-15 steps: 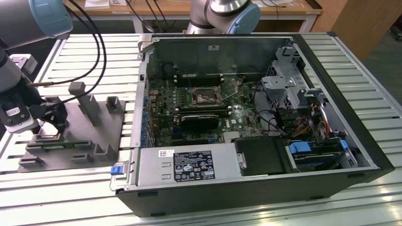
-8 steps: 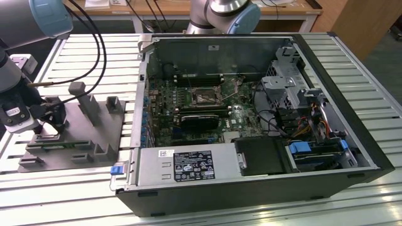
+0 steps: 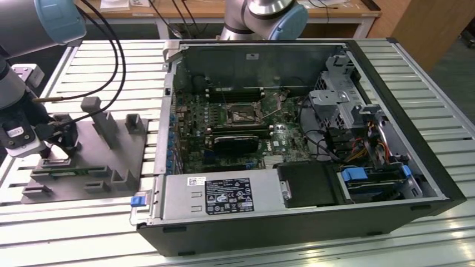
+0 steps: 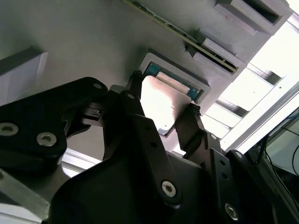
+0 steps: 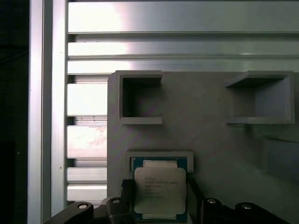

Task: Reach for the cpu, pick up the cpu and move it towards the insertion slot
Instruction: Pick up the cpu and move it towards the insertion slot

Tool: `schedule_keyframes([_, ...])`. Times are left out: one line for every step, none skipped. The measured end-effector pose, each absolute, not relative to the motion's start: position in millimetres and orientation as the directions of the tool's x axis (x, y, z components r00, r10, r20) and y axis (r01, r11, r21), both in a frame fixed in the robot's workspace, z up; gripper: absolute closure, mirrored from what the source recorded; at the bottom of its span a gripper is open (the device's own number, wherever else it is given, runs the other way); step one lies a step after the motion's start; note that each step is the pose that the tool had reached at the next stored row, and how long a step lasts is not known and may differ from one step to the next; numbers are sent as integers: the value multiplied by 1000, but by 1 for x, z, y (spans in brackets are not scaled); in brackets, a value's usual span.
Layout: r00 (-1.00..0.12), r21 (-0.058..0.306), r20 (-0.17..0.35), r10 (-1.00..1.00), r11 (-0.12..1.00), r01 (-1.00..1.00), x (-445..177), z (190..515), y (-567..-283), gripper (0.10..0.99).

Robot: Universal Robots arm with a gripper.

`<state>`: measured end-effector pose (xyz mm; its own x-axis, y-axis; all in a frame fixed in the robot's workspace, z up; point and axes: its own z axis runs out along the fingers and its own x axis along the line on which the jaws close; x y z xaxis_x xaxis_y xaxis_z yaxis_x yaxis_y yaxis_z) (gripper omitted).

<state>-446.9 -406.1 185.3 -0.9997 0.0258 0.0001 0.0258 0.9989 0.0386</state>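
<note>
Gripper (image 4: 162,95) closed on the cpu (image 5: 160,191), fingers (image 4: 190,122) on two opp. edges. Cpu sits in recess of grey fixture (image 3: 89,161) (exterior view's left). Insertion slot (image 3: 241,115) is well apart, inside PC case (image 3: 252,61).

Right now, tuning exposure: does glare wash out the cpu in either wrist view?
Second wrist view: the cpu lid is blown out white. First wrist view: the cpu is evenly lit, though the table slats glare.
</note>
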Motion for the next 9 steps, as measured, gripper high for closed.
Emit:
schedule_keyframes([-1000, 39, 0, 26, 999, 26, -447, 186, -406, 549])
schedule_keyframes([-1000, 38, 0, 26, 999, 26, -447, 188, -406, 549])
schedule_keyframes([-1000, 38, 0, 26, 999, 26, -447, 189, -406, 549])
schedule_keyframes([-1000, 38, 0, 26, 999, 26, -447, 191, -406, 549])
schedule_keyframes([-1000, 38, 0, 26, 999, 26, -447, 193, -406, 549])
schedule_keyframes([-1000, 38, 0, 26, 999, 26, -447, 195, -406, 549])
schedule_keyframes([-1000, 38, -1, 26, 999, 26, -447, 197, -406, 549])
schedule_keyframes([-1000, 38, -1, 26, 999, 26, -447, 199, -406, 549])
schedule_keyframes([-1000, 38, -1, 26, 999, 26, -447, 201, -406, 549])
